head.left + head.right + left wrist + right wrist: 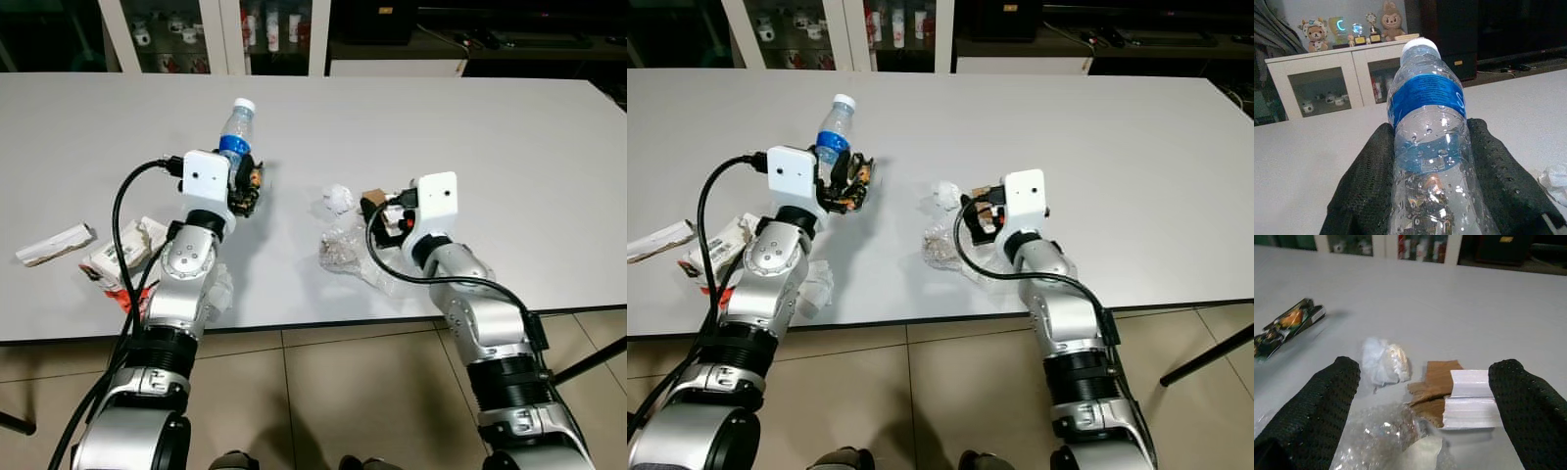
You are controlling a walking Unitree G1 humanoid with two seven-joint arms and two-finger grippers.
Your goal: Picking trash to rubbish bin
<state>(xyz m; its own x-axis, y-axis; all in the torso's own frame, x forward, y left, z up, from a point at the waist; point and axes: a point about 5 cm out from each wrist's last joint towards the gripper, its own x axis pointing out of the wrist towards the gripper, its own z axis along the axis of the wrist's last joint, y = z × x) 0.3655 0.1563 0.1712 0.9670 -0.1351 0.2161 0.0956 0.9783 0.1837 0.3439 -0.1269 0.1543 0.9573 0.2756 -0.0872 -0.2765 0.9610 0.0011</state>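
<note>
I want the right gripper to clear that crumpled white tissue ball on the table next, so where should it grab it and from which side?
Probably close on the middle of the crumpled tissue ball, coming from the robot's side. The open right gripper already faces it, and clear plastic wrap lies between.

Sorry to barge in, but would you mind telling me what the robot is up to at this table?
It is clearing litter off a white table. The left gripper is clamped on a water bottle, held above the tabletop. The right gripper is open, low over a pile: clear crumpled plastic, a white wad and a small brown-and-white carton. More wrappers lie by the left arm.
</note>
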